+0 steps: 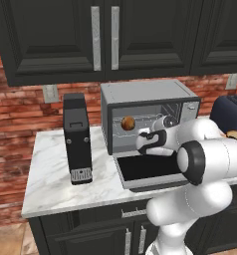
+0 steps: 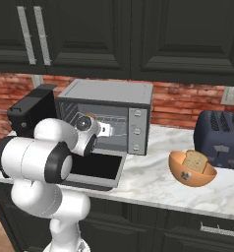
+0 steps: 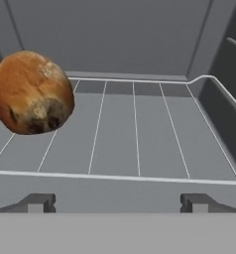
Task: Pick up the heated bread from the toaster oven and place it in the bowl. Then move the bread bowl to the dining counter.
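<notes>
The grey toaster oven (image 1: 150, 99) stands on the counter with its glass door (image 1: 145, 172) folded down. Inside, the round golden-brown bread (image 1: 128, 123) rests on the left part of the wire rack (image 3: 135, 134). My gripper (image 1: 143, 133) reaches into the oven mouth, open, with nothing between its fingers. In the hand view the bread (image 3: 31, 93) lies ahead and to the left of my gripper (image 3: 117, 203), apart from both fingertips (image 3: 38, 202). The orange-brown bowl (image 2: 180, 174) sits on the counter right of the oven, with a pale slice in it. The dining counter is out of view.
A tall black coffee machine (image 1: 78, 139) stands left of the oven. A dark blue toaster (image 2: 222, 133) sits behind the bowl at the right. Dark wall cabinets (image 1: 105, 35) hang above. The oven's side walls and the raised rack rail (image 3: 214, 89) hem the hand in.
</notes>
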Tool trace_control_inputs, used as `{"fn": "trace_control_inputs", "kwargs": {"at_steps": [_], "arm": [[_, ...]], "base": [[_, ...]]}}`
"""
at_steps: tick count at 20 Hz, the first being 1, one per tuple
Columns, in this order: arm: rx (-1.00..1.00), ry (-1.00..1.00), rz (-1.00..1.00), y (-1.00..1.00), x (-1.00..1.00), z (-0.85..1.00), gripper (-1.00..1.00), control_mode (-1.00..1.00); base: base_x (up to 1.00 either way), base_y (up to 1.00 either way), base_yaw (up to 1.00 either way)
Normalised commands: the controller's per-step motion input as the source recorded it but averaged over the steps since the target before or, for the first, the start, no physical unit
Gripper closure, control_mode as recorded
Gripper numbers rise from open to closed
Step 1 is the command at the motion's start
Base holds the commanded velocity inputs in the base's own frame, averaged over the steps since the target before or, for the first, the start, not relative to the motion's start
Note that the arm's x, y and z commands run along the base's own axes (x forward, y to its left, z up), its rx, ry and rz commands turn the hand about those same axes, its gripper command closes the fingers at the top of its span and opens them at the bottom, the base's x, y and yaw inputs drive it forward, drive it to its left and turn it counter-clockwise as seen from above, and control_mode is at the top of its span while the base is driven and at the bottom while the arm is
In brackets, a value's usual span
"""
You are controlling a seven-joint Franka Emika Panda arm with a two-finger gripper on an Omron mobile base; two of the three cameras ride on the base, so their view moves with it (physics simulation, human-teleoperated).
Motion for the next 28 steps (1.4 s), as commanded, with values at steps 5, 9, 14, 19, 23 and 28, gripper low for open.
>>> {"fn": "trace_control_inputs", "kwargs": {"at_steps": [5,9,14,19,23,28], "arm": [[0.00,0.11,0.00,0.00,0.00,-0.03,-1.00,-1.00],[0.00,0.13,0.00,0.00,0.00,-0.03,-1.00,-1.00],[0.00,-0.03,0.00,0.00,0.00,0.10,-1.00,-1.00],[0.00,-0.15,0.00,0.00,-0.01,0.24,-1.00,-1.00],[0.00,-0.04,0.00,0.00,0.10,0.00,-1.00,-1.00],[0.00,0.00,0.00,0.00,0.16,-0.13,-1.00,-1.00]], "base": [[0.00,0.00,0.00],[0.00,0.00,0.00],[0.00,0.00,0.00],[0.00,0.00,0.00],[0.00,0.00,0.00],[0.00,0.00,0.00]]}}
